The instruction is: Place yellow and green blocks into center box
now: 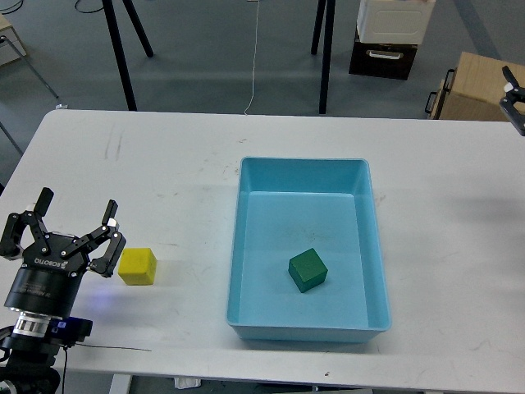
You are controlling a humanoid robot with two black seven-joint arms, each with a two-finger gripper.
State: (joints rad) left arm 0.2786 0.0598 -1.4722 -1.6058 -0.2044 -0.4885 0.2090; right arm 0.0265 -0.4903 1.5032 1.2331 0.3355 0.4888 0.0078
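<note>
The yellow block (137, 265) lies on the white table (164, 164) at the front left. The green block (308, 270) lies inside the light blue tray (235, 246), on its floor near the front middle. My left gripper (78, 203) is open and empty, just left of the yellow block; its lower right finger is well above the block's height. My right gripper (515, 103) only shows in part at the right edge, above the table's far right corner. It is too small and cut off to tell its state.
A brown wooden cabinet (480, 86) and a white-and-black crate (390, 37) stand on the floor beyond the table's far edge. Black stand legs (326, 57) rise behind the table. A thin cable (115, 348) lies along the front left edge.
</note>
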